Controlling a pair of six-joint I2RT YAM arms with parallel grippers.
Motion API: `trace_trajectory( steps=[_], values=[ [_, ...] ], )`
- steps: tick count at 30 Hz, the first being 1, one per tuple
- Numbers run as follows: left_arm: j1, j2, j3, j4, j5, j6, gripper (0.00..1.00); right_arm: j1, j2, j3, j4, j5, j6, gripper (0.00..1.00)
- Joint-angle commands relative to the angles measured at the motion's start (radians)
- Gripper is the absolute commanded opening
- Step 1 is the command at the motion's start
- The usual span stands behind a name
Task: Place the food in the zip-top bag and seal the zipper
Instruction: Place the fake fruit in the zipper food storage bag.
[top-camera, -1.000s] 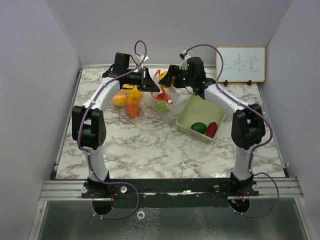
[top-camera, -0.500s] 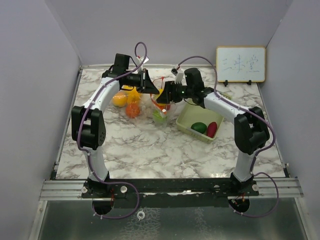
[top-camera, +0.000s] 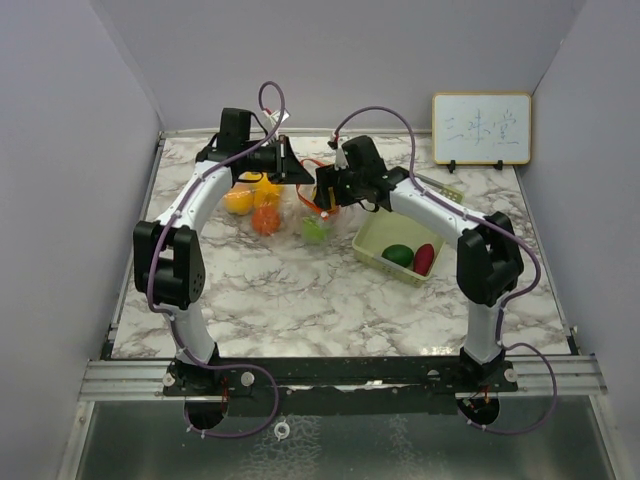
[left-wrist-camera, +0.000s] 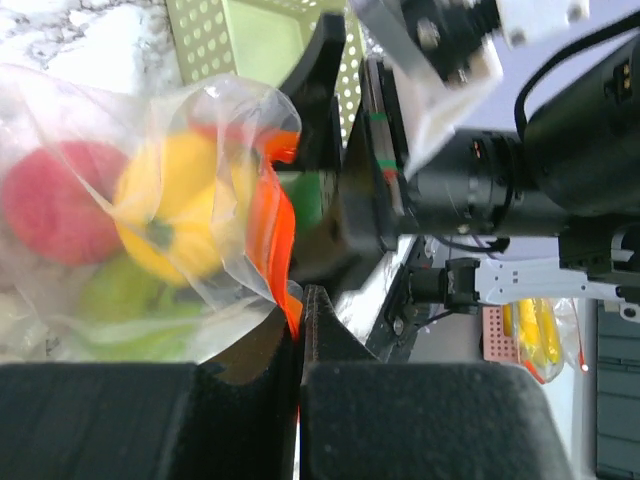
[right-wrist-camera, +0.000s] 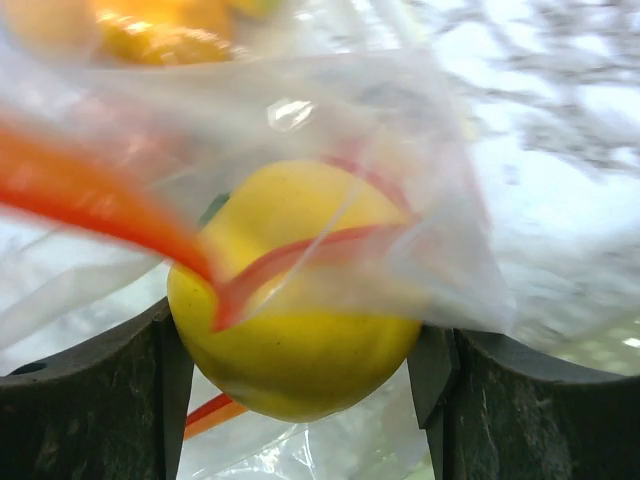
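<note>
Risk entry: left gripper (left-wrist-camera: 300, 335), fingers pressed together on the orange zipper strip (left-wrist-camera: 268, 225) of the bag (left-wrist-camera: 215, 130); right gripper (right-wrist-camera: 302, 335) pinching a yellow fruit (right-wrist-camera: 300, 385) against film at the mouth; released here, it may snag, fall outside, or tug the strip loose.

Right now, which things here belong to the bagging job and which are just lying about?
Job: zip-top bag, yellow fruit in right claw, orange piece and yellow piece beside the bag, green piece and red piece, basket they sit in.
Lying about: whiteboard.
</note>
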Motion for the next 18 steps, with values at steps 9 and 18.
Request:
trace_trajectory(
  steps=[9,18],
  values=[
    [0.008,-0.091,0.021,-0.214,-0.115,0.128,0.0,-0.01,0.064,0.099,-0.213,0.651,-0.2,0.83],
    [0.006,-0.025,0.041,-0.18,-0.125,0.126,0.0,-0.01,-0.007,0.147,-0.183,0.245,-0.242,1.0]
  ],
)
